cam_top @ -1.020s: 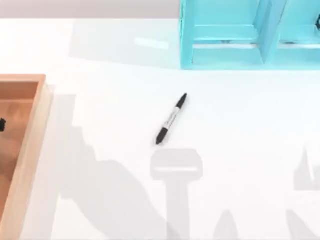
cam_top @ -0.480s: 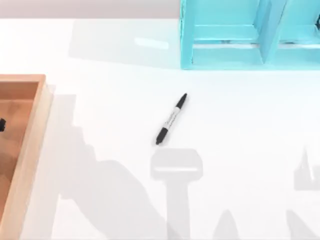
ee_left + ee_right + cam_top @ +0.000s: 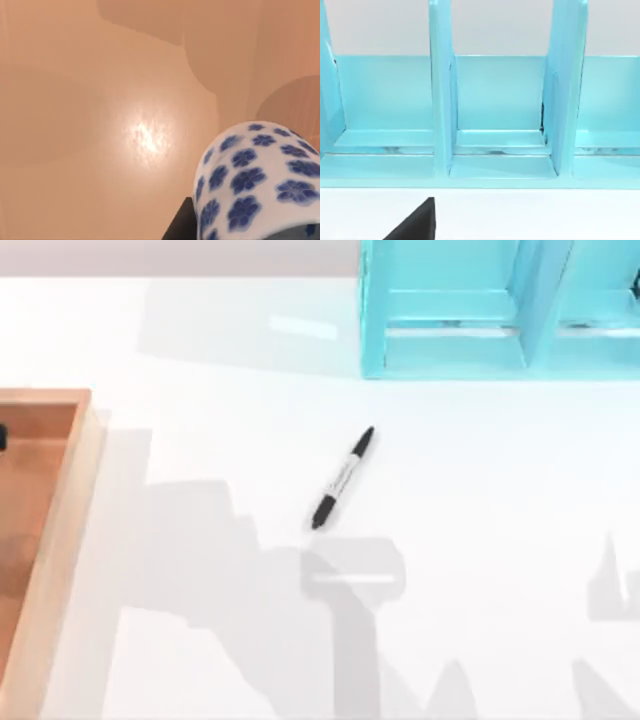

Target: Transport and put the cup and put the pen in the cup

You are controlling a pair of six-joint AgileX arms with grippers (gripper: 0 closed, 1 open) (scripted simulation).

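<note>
Holding the cup above the wooden tray, my left gripper is gripping it; the pen is lying right of the tray.

Black angular fingers, matte, unmarked

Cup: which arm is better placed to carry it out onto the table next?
Left. Its wrist view has the cup right at its claw, over the wooden tray; the right arm faces the blue rack.

Scene was bright, evenly lit. Soft grey shadows fell on the table toward 6 o'clock. Glare spot on tray floor.
</note>
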